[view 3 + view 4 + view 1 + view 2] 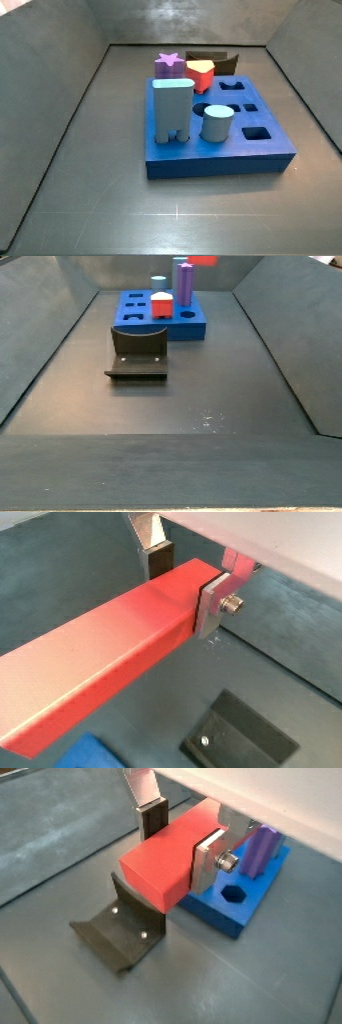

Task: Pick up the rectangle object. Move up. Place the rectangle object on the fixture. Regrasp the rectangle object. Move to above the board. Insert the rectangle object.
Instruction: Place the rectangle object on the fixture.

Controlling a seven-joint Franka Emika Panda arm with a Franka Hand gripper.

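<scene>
Red long rectangular block hangs clamped between the gripper fingers, above the dark angled fixture.

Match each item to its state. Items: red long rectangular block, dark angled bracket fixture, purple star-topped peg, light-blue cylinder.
Items:
1. red long rectangular block
2. dark angled bracket fixture
3. purple star-topped peg
4. light-blue cylinder

States:
A. on the floor beside the blue board, nothing on it
B. standing in the board right beside the tall light-blue arch block
C. clamped between the fingers of the gripper, off the floor
D. standing in the middle row of the board

Pairs: 1-C, 2-A, 3-D, 4-B
</scene>
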